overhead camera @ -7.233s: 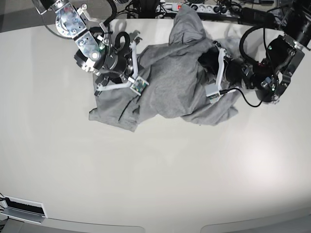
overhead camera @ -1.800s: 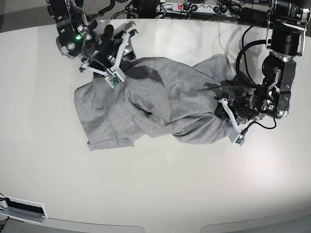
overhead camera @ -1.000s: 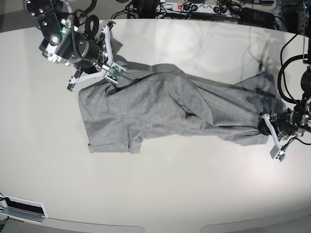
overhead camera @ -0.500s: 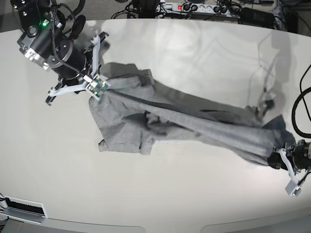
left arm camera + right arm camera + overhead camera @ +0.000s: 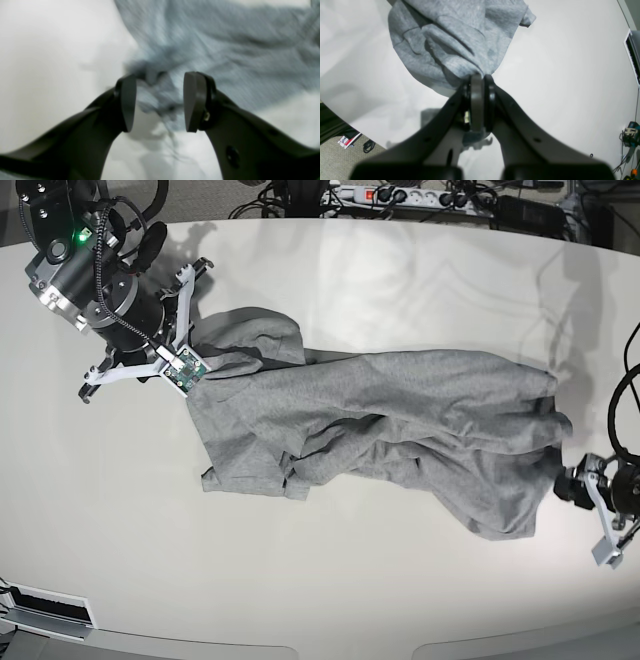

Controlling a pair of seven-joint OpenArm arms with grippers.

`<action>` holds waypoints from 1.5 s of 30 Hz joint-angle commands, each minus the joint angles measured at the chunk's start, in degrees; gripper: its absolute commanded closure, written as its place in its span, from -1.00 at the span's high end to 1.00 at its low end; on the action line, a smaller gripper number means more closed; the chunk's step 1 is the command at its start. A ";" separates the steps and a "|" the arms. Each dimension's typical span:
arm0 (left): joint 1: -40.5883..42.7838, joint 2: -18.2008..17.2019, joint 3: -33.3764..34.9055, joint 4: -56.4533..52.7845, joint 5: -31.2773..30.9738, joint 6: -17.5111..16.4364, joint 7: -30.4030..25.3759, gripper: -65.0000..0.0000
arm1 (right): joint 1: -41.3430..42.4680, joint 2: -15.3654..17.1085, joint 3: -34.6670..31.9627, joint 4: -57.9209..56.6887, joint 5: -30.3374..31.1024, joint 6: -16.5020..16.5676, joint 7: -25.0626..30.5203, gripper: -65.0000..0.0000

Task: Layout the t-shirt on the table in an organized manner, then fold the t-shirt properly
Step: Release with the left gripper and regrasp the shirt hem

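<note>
Both arms stood at opposite ends of the table (image 5: 330, 590), with the t-shirt (image 5: 400, 430) stretched out between them in a long, rumpled band across the glossy off-white top. No lettering showed on the grey cloth from where I stood, only creases and a bunched fold near its far left corner.

At the right gripper (image 5: 480, 82) the fingers were clenched tight on a pinch of the shirt — in the right wrist view the fabric fanned out from between the two pads in thick folds, hanging down toward the table surface. In the base view that gripper (image 5: 195, 365) sat at the shirt's upper left corner, the cloth gathered up to it.

The left gripper (image 5: 157, 102) had its jaws parted, with a clear gap between the dark pads. Blurred grey cloth lay beyond and partly between them, but neither pad was closed on it — released, as far as I could see. In the base view this gripper (image 5: 585, 485) sat just beside the shirt's right end, near the table's edge, the hem lying loose on the surface.
</note>
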 commanded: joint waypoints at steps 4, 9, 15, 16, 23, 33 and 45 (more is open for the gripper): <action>-0.66 -1.11 -0.48 0.79 -12.37 -6.54 10.21 -0.03 | 0.68 0.48 0.31 1.03 -0.09 -0.17 0.96 -1.00; 4.24 -2.47 -0.50 0.79 -17.31 -6.71 10.72 -0.03 | 0.63 0.48 0.31 1.03 -0.09 0.44 0.90 -1.00; 13.94 -4.35 -1.29 0.79 -19.47 -4.79 9.44 -0.03 | 0.63 0.48 0.31 0.92 -0.07 0.46 0.92 -1.00; 15.37 -4.20 -2.27 0.79 -19.28 -4.79 9.35 -0.03 | 0.63 0.48 0.31 0.92 -0.07 0.48 0.92 -1.00; 24.24 -1.49 -18.62 0.79 -19.30 -6.80 8.48 -0.03 | 0.63 0.50 0.31 0.92 -0.04 0.44 0.90 -1.00; 26.36 7.37 -35.36 0.79 -11.54 -3.87 -2.03 -0.03 | 0.66 0.48 0.31 0.92 4.85 2.08 0.92 -1.00; 26.99 20.55 -48.22 0.76 -7.89 -3.87 -2.03 -0.03 | 0.79 0.50 0.31 0.92 4.85 2.25 0.74 -1.00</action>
